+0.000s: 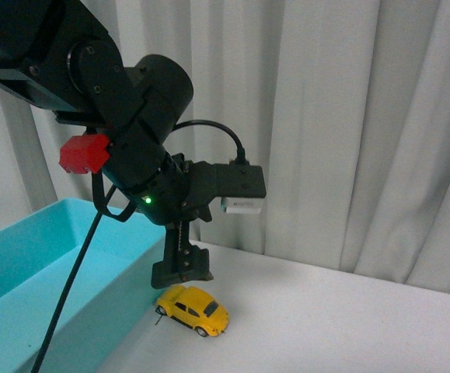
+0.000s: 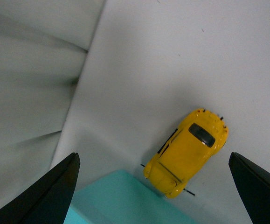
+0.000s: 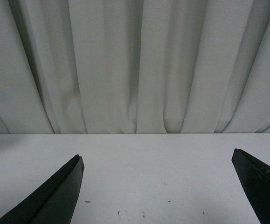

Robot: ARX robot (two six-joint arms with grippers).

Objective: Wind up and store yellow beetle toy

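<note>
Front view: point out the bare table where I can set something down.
Free: the white table right of the yellow beetle toy, up to the curtain. Crowded: left side, where toy, turquoise bin and left gripper cluster.

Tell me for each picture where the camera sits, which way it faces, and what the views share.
Front view: on the robot's body, facing forward over the table to the curtain; the left arm hangs above the yellow toy car, beside the blue bin.
Left wrist view: on the left wrist, looking down; both open jaws frame the car.
Right wrist view: on the right wrist, facing level across the table to the curtain; its open jaws show.
Shared: front and left wrist views both show the car and bin corner.
</note>
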